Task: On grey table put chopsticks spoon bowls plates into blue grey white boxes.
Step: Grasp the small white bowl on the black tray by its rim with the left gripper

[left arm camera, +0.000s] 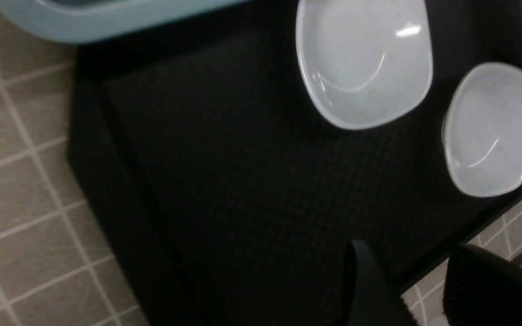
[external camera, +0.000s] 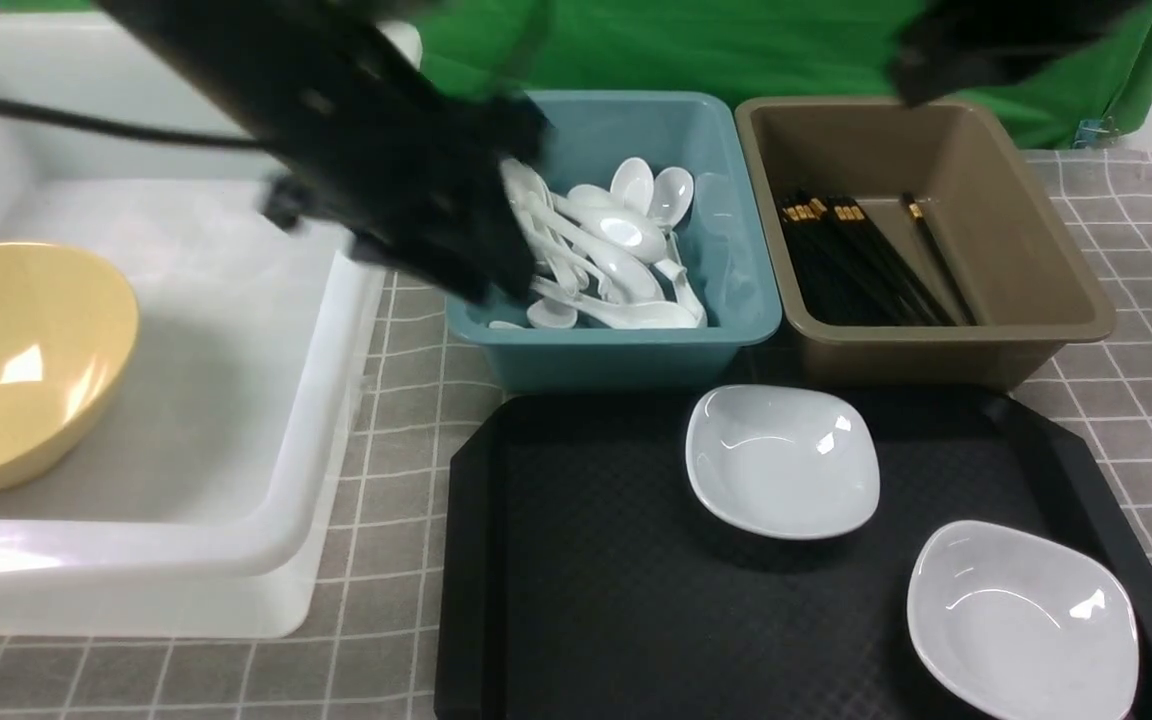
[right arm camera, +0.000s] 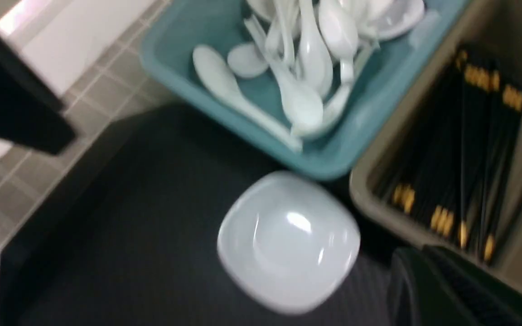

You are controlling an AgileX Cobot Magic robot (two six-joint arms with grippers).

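Nearest you, two white dishes sit apart on the black tray, on the gridded tabletop. To its left, the yellow bowl rests in the big white tub. Beyond, the teal tub holds spoons, the brown one chopsticks. Your left hand is parted and empty; your right (blurred) is shut, empty.
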